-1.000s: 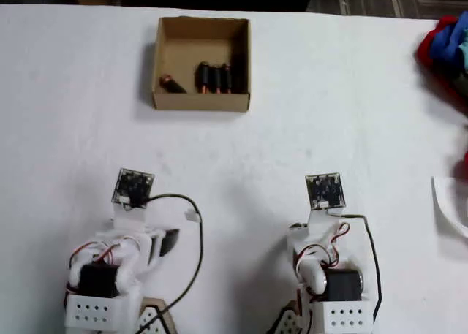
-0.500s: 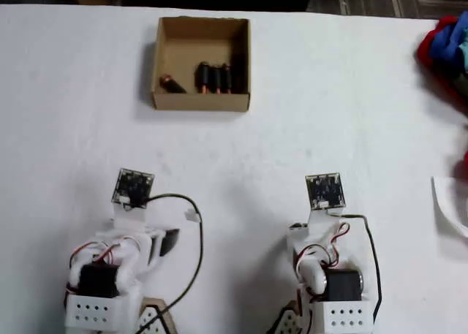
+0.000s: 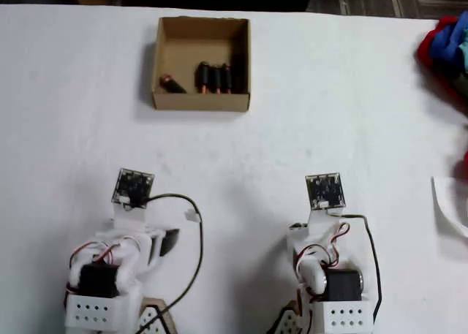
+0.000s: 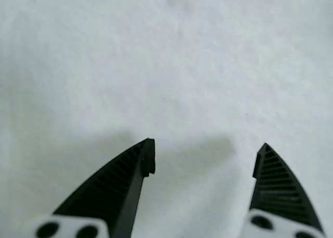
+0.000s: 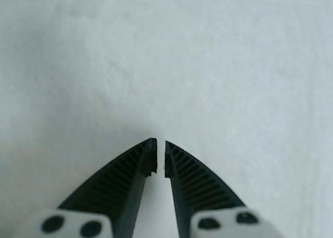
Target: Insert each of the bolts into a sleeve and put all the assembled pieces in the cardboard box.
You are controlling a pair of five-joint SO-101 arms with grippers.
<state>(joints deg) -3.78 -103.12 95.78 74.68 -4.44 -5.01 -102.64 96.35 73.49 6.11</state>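
The bolt-and-sleeve pieces (image 3: 213, 78) lie inside the cardboard box (image 3: 199, 40) at the far side of the white surface (image 3: 329, 107), three side by side near its front wall and one (image 3: 171, 84) slanted towards a corner. They look like small, stiff, light, smooth cylinders that would likely roll, so a grip across the dark sleeve's middle seems safest, and the box walls would crowd it. The left hand (image 4: 205, 150) gapes wide and holds nothing. The right hand (image 5: 160, 147) is all but closed, also on nothing. Both hang low over bare cloth, well apart from the box. Bright fabric (image 3: 444, 42) sits at the surface's right edge.
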